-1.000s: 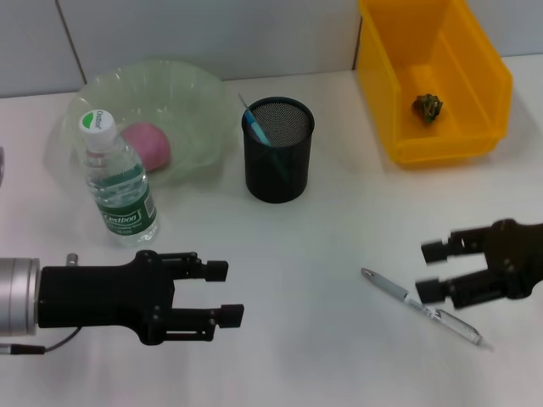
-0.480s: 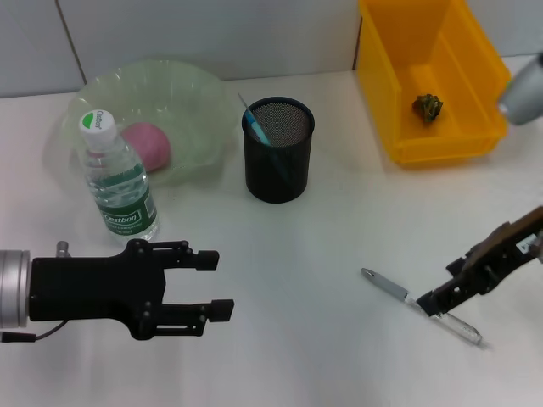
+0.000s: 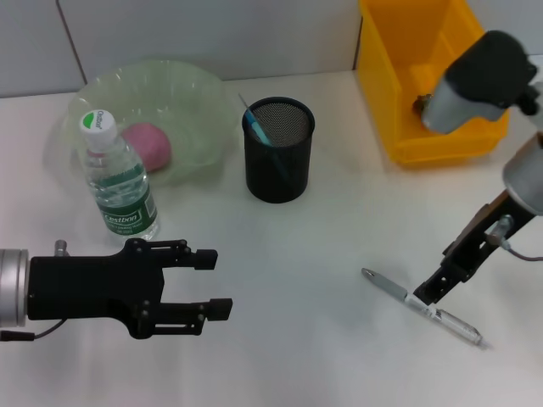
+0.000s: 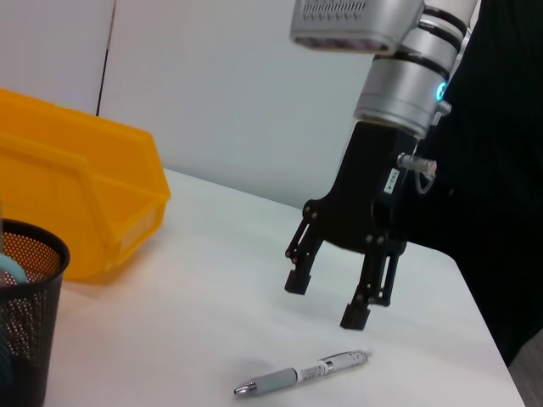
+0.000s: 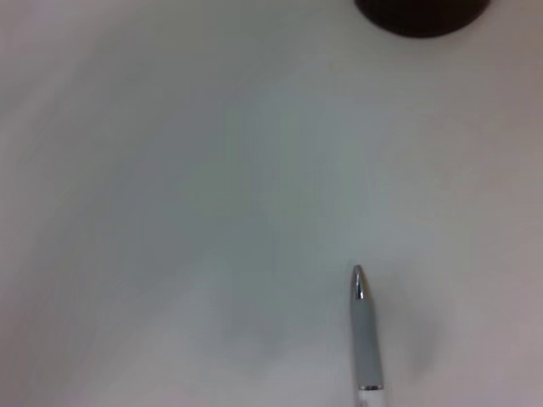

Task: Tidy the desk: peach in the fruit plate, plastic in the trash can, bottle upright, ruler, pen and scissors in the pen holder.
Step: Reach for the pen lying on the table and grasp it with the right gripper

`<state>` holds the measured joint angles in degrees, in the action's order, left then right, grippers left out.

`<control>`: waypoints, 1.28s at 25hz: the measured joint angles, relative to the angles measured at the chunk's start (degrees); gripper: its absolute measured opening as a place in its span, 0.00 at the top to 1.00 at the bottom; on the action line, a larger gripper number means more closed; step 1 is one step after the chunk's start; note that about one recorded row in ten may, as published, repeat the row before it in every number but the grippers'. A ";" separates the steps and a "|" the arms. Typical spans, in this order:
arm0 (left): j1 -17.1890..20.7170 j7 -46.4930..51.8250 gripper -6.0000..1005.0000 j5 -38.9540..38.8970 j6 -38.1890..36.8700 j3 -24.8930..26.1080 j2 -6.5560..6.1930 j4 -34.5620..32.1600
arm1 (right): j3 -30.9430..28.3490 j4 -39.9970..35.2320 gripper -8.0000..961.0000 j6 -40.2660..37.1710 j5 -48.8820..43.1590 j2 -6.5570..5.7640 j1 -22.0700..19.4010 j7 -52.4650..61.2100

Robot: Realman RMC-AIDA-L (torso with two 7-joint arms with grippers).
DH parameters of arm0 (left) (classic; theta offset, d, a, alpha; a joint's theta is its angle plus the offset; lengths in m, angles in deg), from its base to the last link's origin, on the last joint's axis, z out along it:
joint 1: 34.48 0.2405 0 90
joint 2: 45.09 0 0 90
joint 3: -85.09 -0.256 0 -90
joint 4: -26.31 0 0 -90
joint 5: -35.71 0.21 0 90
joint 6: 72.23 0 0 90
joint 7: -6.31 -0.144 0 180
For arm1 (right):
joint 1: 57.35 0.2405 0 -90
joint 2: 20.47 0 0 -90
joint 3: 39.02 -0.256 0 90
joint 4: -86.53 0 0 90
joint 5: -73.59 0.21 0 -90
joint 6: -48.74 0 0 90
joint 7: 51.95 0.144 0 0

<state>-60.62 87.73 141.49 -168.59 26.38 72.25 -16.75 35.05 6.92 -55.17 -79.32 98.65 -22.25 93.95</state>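
Right gripper [image 3: 427,292] lower, jaws above pen [image 3: 422,305]

A robot test bench dressed as an office desk; a bare white tabletop [image 3: 305,246] against a plain pale panelled wall [image 3: 212,34]; a black mesh pen holder [image 3: 279,149]; a yellow plastic storage bin [image 3: 428,76] serving as trash can.

White counter [image 3: 305,254]. At upper right, a yellow bin [image 3: 428,76]; at upper left, a pale green translucent plate [image 3: 148,102] with a pink peach [image 3: 146,142]. The clear bottle [image 3: 119,182] has a green-and-white cap and green label. Black mesh pen holder [image 3: 278,148]; silver pen [image 3: 422,306]; both pincers black.
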 joint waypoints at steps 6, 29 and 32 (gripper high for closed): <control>-0.11 0.28 0.34 -0.04 0.12 0.00 0.00 -0.01 | 4.89 4.79 0.14 3.51 -0.88 0.12 1.88 0.58; -0.27 -0.05 0.35 0.02 0.30 0.00 -0.03 0.11 | 13.74 9.46 0.14 9.53 -0.45 0.41 2.99 4.52; -0.22 -0.18 0.35 0.04 0.30 0.00 -0.03 0.13 | 14.82 9.63 0.14 9.95 -0.45 0.41 3.18 5.07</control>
<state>-60.84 87.55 141.53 -168.29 26.38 72.22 -16.62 49.87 16.55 -45.23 -79.77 99.06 -19.06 99.02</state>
